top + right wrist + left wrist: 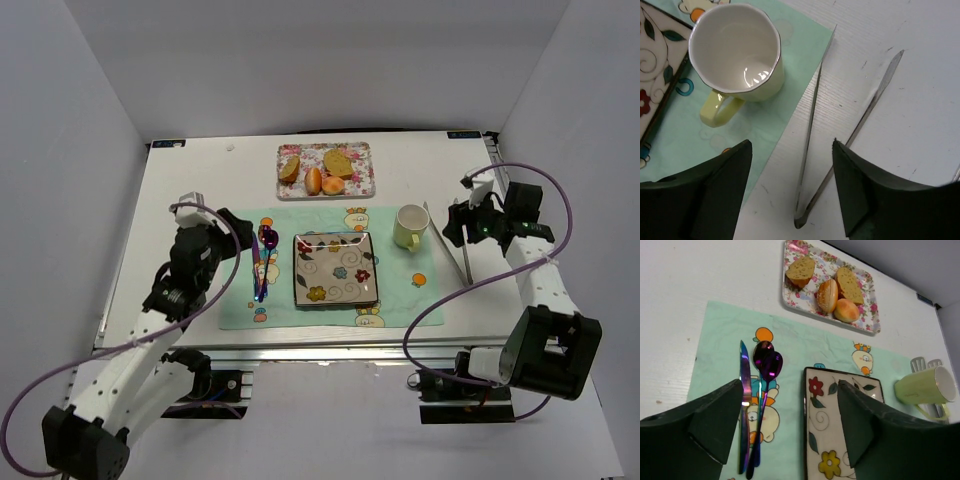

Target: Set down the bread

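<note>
Bread (827,295): on floral tray (871,305), far side of surface (690,280), touching rounder roll (846,310); slices (800,270) either side; underside hidden.
Left end effector (790,390): released, empty, above placemat (720,340) near knife (744,390); spoon (771,365) overlaps second purple utensil, kind unclear. Plate (820,430) cut off by frame.
Right end effector (790,147): released, empty, above tongs (812,120) beside mug (735,45); finger bases cut off.

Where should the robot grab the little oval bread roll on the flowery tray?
Best pinch the small oval golden-orange roll across its narrow middle, straight down from above. It lies flat on the flowered tray with its left side free; the rounder orange roll crowds its right, so go gently there.
</note>
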Robot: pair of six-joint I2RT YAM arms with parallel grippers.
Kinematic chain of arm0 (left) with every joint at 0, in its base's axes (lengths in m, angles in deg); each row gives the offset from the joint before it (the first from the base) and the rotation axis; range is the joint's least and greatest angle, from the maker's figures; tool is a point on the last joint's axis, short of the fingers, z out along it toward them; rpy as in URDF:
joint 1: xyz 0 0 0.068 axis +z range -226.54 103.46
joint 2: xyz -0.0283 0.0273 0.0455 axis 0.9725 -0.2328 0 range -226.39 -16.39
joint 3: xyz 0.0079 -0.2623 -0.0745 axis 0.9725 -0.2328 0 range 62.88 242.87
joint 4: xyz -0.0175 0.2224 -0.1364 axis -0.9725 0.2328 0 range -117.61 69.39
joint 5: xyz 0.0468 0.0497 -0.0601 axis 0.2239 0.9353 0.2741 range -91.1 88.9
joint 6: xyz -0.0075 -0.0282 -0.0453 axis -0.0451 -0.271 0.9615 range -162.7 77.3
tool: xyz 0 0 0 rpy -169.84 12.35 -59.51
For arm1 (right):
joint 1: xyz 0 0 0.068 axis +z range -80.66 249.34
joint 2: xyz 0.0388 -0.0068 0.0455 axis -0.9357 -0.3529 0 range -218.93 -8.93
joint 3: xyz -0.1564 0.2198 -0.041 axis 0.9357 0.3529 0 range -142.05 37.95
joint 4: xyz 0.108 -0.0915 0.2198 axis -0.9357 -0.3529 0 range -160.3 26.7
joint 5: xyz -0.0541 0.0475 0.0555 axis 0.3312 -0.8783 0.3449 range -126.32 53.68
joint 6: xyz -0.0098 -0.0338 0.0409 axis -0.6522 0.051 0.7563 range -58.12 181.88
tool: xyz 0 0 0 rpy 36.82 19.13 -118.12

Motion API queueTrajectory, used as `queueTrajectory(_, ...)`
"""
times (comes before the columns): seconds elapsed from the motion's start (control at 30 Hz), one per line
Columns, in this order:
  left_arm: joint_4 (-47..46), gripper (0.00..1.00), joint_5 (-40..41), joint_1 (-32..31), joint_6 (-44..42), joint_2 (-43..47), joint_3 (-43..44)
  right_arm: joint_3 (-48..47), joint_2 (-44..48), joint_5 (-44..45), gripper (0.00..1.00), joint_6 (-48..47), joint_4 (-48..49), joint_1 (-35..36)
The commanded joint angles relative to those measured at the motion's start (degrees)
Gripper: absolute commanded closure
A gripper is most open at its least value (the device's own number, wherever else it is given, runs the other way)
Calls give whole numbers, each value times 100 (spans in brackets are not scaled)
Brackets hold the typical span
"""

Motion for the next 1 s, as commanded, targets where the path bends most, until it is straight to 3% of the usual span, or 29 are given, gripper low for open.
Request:
queueTrajectory(0.0, 407, 6, 211, 20, 218, 457, -123, -181, -112, 92, 25, 204, 64, -29)
queueTrajectory(0.07, 468, 2, 141, 20, 121, 440, -88, -93, -199, 739, 11, 511, 335, -29)
queueTrajectory(0.2, 548, 2, 9, 20, -46, 265, -35, -76, -620, 1525, 10, 829, 198, -20)
queueTrajectory(0.4, 399, 2, -141, 20, -28, 177, -123, 399, -814, 1464, 11, 513, 539, 137)
queueTrajectory(0.63, 478, 2, -123, 20, -134, -17, 27, 268, -1587, 2273, 11, 654, 996, 279)
queueTrajectory(0.83, 521, 2, -88, 20, -20, 106, -17, 48, -2318, 2369, 20, 777, 952, 375)
queueTrajectory(0.93, 627, 2, 0, 20, -37, 176, -8, 127, -2380, 2344, 34, 794, 970, 384)
queueTrajectory(0.97, 662, 2, 9, 20, -46, 194, 0, 144, -2371, 2256, 47, 794, 918, 384)
